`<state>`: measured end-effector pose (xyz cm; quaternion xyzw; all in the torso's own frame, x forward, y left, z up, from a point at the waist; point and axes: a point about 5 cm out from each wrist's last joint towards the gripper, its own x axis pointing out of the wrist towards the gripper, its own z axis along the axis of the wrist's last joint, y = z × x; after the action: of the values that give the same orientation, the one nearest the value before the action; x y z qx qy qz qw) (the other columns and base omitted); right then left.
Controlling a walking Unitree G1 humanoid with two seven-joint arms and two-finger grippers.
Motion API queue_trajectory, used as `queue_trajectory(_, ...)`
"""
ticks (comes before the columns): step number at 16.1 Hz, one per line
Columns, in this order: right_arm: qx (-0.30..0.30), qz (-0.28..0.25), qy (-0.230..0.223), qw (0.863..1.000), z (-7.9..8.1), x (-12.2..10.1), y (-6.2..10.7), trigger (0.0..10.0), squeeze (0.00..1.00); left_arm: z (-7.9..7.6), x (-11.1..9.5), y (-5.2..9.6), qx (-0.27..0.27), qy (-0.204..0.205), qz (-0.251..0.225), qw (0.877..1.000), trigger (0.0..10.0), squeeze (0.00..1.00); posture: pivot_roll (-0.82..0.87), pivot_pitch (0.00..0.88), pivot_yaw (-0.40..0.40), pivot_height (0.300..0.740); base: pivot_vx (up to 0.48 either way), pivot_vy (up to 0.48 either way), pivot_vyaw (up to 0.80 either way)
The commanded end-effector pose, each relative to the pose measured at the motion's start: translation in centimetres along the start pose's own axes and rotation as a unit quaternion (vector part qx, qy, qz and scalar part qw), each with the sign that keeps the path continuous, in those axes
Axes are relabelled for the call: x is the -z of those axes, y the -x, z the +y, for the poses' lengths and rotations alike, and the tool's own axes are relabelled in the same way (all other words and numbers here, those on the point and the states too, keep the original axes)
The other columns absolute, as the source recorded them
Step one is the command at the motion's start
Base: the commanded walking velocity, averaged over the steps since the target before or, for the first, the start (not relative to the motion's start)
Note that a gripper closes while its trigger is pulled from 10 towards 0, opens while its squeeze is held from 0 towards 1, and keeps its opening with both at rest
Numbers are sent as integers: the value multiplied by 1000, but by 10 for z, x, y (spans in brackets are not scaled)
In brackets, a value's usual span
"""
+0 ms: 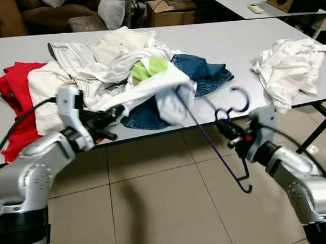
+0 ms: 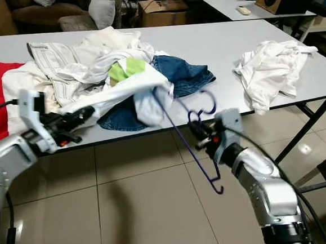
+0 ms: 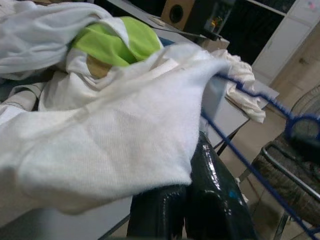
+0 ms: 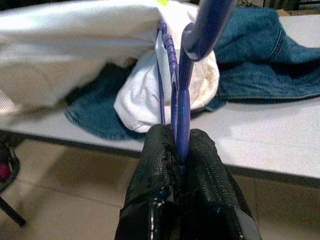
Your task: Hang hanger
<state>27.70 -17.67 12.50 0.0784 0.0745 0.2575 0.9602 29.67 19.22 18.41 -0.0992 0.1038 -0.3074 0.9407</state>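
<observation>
I'm gripping the blue hanger (image 1: pixel 209 131) near its hook with my right gripper (image 1: pixel 230 132), fingers clenched on it, at three o'clock. My left gripper (image 1: pixel 110 119), at nine o'clock, is clamping the white garment (image 1: pixel 143 89) draped over the hanger's far arm. I'm reading no writing anywhere.
</observation>
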Motion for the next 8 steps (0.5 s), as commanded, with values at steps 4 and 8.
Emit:
queue_trajectory(4,-52,-61,-82,993,9,-18,0,10000,0,23,-6,-2,-128,-211,8,969,10000,0,-108,0,-80,740,0,0,0)
queue_trajectory(8,-106,-38,-92,989,27,-15,-3,10000,0,20,1,-2,-94,-307,31,947,10000,1000,-112,0,-81,740,0,0,0)
